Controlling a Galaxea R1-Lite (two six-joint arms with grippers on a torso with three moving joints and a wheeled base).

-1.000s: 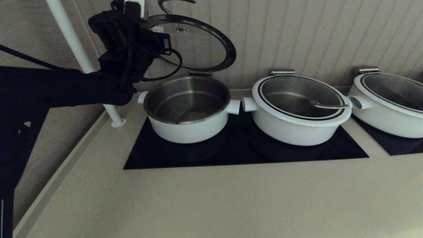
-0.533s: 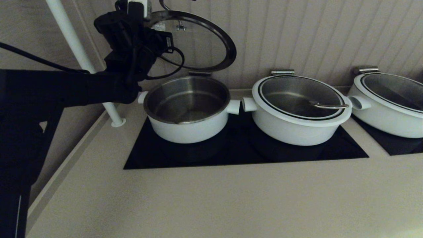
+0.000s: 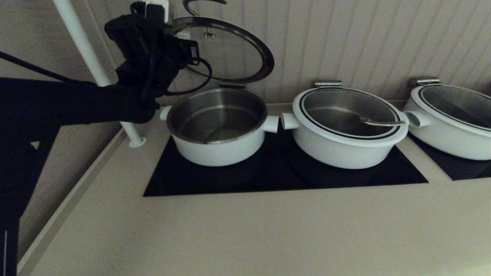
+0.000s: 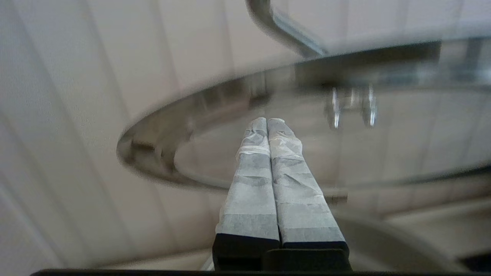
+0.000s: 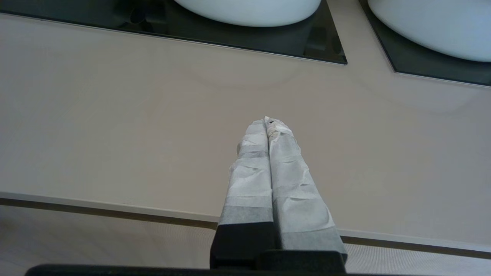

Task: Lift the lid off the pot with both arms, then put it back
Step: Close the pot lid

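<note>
At the far left of the head view the black left arm reaches in and up toward the upper left of the frame, where the left gripper [image 3: 168, 27] sits against the near edge of the lid [image 3: 230, 50]. That lid stands raised and tilted well above the pot [image 3: 216, 126], its steel rim toward the camera and its looped handle [image 3: 199, 4] poking up at the top edge. From here the pale fingertips show just past the black housing. The left wrist view settles it: two taped fingers [image 4: 253, 168] pressed flat together, nothing between them, their tips lying against the underside of the lid's glass [image 4: 383, 138]. So the pincer is closed and empty, propping rather than pinching.

Moving right, the pot stands open at centre-left on the black cooktop [image 3: 284, 172], shiny liner bare. Just beside it, stub handles nearly meeting, sits a second white pot [image 3: 345, 128] with its own lid on. At the right edge, a third white pot [image 3: 452, 119], also lidded, on a separate dark panel.

The right gripper never shows in the head view. Its own wrist camera finds it [image 5: 268, 122] low over the beige counter [image 5: 115, 126], taped fingers closed on nothing, with two white pot bottoms at the top of that frame.

Count: three pots, three lids, one lifted; two grippers, both closed.
</note>
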